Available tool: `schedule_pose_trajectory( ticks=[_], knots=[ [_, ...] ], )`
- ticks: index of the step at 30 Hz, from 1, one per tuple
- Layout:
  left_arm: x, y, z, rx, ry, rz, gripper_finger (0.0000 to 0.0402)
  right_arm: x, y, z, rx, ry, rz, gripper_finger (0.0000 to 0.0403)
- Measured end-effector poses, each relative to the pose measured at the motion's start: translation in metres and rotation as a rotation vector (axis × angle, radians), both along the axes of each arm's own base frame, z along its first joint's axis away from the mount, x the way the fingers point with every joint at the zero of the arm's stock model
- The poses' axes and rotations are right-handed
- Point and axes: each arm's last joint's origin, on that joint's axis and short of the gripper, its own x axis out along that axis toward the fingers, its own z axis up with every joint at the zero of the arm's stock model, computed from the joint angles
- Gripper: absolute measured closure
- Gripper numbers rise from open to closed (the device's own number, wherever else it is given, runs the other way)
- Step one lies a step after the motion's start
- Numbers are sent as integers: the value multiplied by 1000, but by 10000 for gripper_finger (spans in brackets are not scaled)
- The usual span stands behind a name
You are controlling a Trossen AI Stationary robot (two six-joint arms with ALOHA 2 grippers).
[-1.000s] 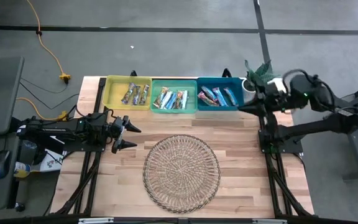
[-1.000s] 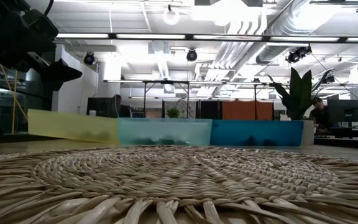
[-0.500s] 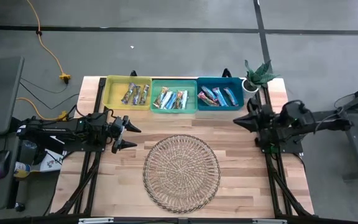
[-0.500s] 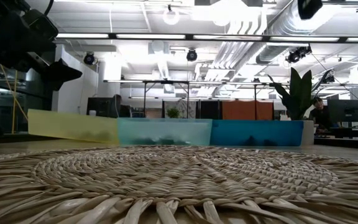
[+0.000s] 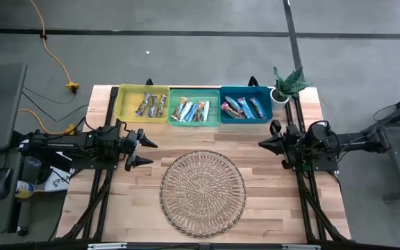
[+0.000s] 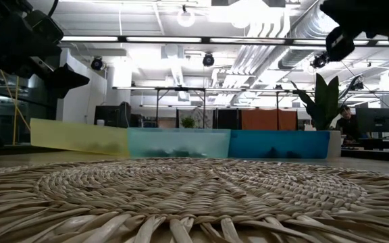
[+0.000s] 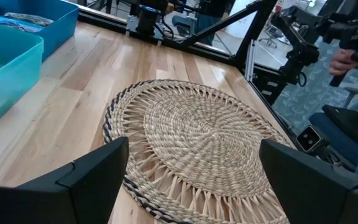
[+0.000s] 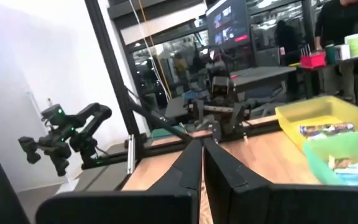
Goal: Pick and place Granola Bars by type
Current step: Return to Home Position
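The round wicker tray [image 5: 202, 189] lies near the front of the wooden table [image 5: 269, 201]. A bit farther back, the 2 arms lie low at the table's sides and point in at each other. The left gripper [image 5: 148, 153] hangs just left of the tray. Its 2 fingers [image 7: 92, 180] are spread wide with nothing between them. The right gripper [image 5: 262, 143] hangs to the right of the tray, in front of the blue bin [image 5: 245, 121]. Its fingers [image 8: 188, 165] are pressed together and hold nothing. At the back, 3 bins stand in a row, side by side. The granola bars lie in them: brown-silver bars [image 5: 151, 105] in the yellow bin [image 5: 144, 119], light blue-white bars [image 5: 192, 110] in the green bin [image 5: 194, 123], and teal-pink bars [image 5: 242, 108] in the blue one. A small potted plant [image 5: 288, 82] stands just right of the blue bin. The high view shows the bars, but the low view shows only the bin walls. The low view also shows a person [image 6: 346, 123] far off in the room.
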Motion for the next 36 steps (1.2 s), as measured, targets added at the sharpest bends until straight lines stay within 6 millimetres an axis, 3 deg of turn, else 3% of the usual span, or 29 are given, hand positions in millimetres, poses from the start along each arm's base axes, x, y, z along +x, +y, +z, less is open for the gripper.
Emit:
schedule_pose_trajectory(
  ticks=[12, 36],
  knots=[
    [0, 0, 0, 0, 0, 0, 43, -20, -1, -6, -18, -86, -7, 402],
    [0, 0, -2, -1, 16, -4, 43, -21, -3, -42, -23, 288, -50, 403]
  ],
)
